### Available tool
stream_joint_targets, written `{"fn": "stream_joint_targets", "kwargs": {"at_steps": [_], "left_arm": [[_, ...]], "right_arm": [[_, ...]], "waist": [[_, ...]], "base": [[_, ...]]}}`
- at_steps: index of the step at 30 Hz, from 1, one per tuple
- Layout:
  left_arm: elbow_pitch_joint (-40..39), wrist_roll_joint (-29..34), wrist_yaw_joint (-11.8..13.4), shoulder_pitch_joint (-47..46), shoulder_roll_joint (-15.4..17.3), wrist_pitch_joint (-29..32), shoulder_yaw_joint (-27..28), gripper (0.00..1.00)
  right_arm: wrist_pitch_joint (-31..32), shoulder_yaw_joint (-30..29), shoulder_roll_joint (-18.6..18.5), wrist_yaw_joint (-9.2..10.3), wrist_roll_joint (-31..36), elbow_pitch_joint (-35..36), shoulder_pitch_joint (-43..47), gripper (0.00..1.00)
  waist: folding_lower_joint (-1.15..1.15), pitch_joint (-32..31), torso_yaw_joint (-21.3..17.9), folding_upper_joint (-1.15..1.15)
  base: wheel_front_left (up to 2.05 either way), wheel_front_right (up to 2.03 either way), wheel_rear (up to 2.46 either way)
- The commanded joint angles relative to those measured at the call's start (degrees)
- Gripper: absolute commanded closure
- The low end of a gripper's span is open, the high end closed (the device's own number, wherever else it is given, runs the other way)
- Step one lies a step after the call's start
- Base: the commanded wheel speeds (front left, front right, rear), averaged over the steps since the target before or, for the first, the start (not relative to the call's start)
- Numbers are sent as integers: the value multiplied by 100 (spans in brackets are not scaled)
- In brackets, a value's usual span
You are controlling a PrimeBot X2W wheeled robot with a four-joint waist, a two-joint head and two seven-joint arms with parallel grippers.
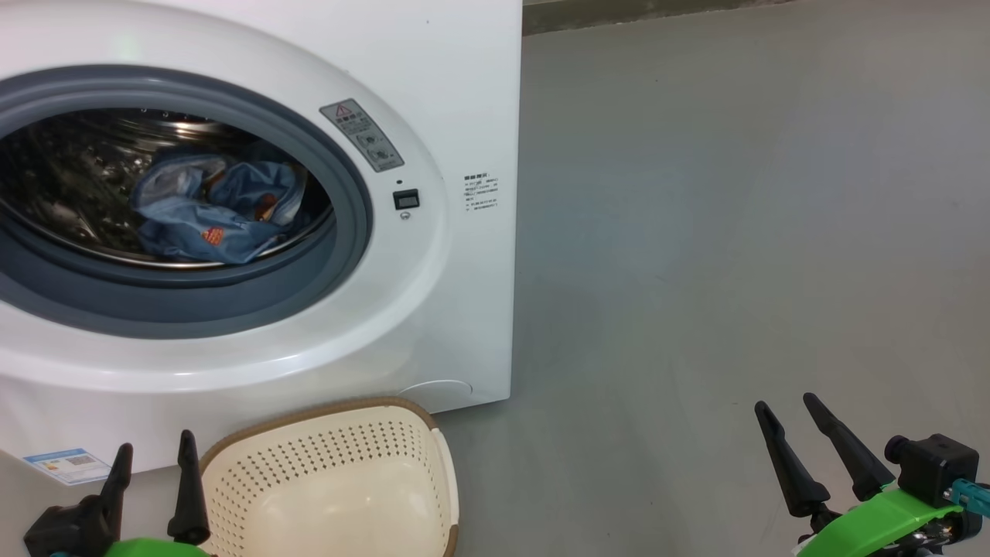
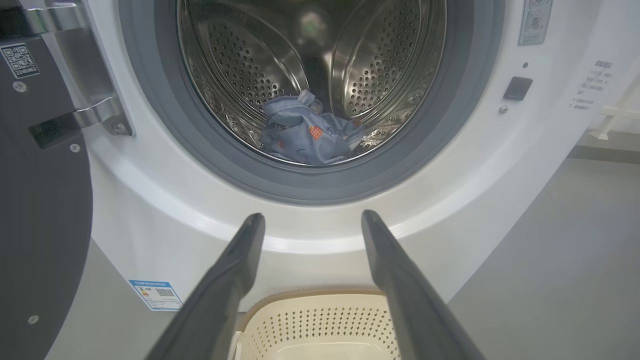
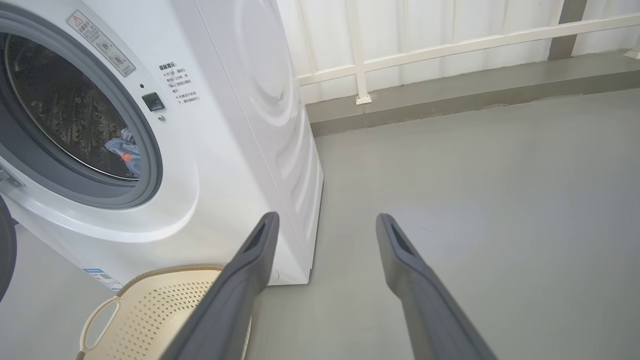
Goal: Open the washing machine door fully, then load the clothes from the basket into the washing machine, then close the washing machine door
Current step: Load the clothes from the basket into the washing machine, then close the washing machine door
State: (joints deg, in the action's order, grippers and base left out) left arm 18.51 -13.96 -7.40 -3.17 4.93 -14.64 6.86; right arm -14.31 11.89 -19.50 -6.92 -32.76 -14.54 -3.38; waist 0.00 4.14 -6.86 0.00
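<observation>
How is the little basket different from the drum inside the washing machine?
The basket is cream plastic with a brown rim; the drum is shiny steel. The basket looks empty; the drum holds the blue clothes. The basket opens upward; the drum opens to the front. Both are dotted with small holes.

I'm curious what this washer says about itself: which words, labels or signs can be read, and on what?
Grey sticker on the big white washing machine: red warning triangle; print too small.
Black print right of it: too small.
Blue sticker low on its front: blurred.
White QR label on the dark washing machine door: digits blurred.
</observation>
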Motion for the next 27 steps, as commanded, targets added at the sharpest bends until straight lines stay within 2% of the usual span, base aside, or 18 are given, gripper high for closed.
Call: {"fn": "stream_joint_targets", "kwargs": {"at_steps": [1,9,21,27], "left_arm": [[-176,-22,-9,-70,103,-36,182,0],[-219,23,-9,-60,77,-36,226,0],[-269,17,-9,-52,48,-36,230,0],[-314,-5,-9,-56,68,-36,224,0]], "right_arm": [[-69,68,-98,-57,-39,144,-30,0],[-69,53,-92,-57,-38,149,-32,0],[-69,42,-79,-57,-34,164,-66,0],[-69,39,-82,-57,-33,161,-78,0]], "waist": [[0,3,-6,0],[0,22,-3,0],[0,77,3,0],[0,92,14,0]], "base": [[0,0,0],[-23,23,0],[-114,114,0],[-43,43,0]]}}
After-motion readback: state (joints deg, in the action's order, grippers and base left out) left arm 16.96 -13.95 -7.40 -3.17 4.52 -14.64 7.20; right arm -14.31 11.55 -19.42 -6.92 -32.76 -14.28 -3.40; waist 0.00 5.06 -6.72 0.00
